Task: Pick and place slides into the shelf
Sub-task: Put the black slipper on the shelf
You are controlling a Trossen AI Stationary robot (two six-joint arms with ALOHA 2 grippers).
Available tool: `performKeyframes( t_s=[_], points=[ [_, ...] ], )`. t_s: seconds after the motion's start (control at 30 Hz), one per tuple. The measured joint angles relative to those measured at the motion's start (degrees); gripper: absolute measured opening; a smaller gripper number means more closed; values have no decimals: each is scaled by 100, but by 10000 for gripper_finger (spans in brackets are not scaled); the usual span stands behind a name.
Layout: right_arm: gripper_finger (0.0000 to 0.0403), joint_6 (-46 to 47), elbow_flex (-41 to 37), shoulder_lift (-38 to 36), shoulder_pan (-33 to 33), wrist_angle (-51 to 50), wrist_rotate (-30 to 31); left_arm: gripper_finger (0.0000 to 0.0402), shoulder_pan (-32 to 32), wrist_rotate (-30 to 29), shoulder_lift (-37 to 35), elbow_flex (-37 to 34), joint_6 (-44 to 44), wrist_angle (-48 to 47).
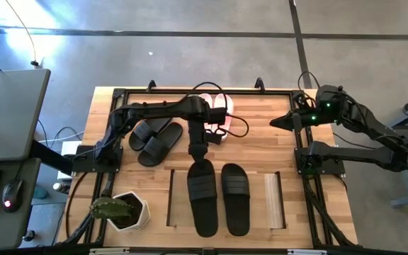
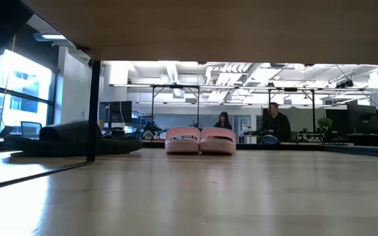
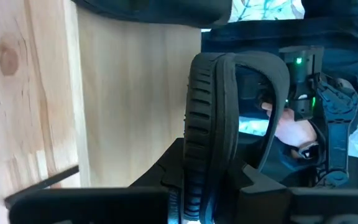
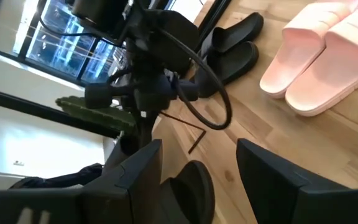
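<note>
From above I see the table [image 1: 289,113], with the shelf [image 1: 275,202] at six o'clock, its top carrying two black slides side by side. The left one [image 1: 204,195] is clenched at its far end by my left gripper [image 1: 197,150], which reaches in over mid-table. Its partner [image 1: 236,197] lies just beside it. Another black pair [image 1: 153,138] sits near ten o'clock, and the pink pair [image 1: 216,108] at twelve. My right gripper [image 1: 283,122] hovers near two o'clock, jaws released, holding nothing. A plant pot [image 1: 129,211] stands at seven.
</note>
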Motion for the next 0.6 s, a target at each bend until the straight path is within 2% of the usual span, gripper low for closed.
performKeyframes(
  t_s=[0.6],
  points=[
    [197,-159,0,0,0,-36,116,28,-126,110,420,2,-180,814]
  ],
)
